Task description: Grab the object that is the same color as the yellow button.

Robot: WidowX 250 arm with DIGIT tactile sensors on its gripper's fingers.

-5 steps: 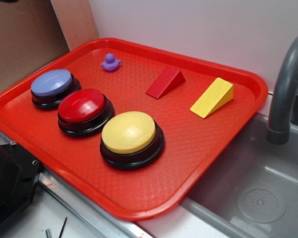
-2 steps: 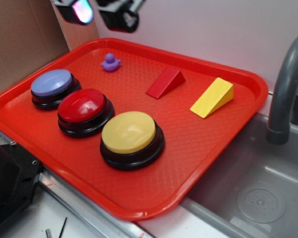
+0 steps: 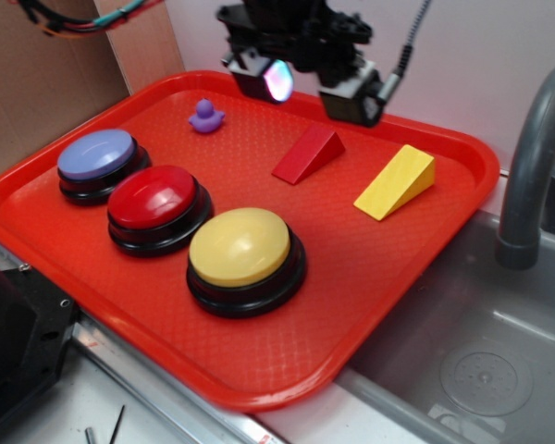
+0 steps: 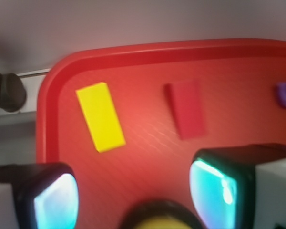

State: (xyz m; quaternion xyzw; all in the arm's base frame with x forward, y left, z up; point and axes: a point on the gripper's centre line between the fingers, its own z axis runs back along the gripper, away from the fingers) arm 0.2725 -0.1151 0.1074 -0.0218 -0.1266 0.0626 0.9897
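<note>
Plain white wall (image 3: pixel 462 65) behind the gripper, evenly lit, no windows visible. Brown cardboard panel (image 3: pixel 37 74) off to the gripper's side, upper left of the exterior view. Grey sink basin (image 3: pixel 481 351) with round drain below and beyond the gripper; grey curved faucet (image 3: pixel 536 157) rising beside it. Pale countertop edge (image 3: pixel 74 407) nearest the camera.

Gripper (image 3: pixel 316 85) is hanging in the air at the top of the exterior view, jaws spread wide — nothing sitting between them. Both fingers (image 4: pixel 214 188) are pointing down; their inner pads are glowing teal in the wrist view. Black wrist body is showing above, cabling trailing off up and to the right.
</note>
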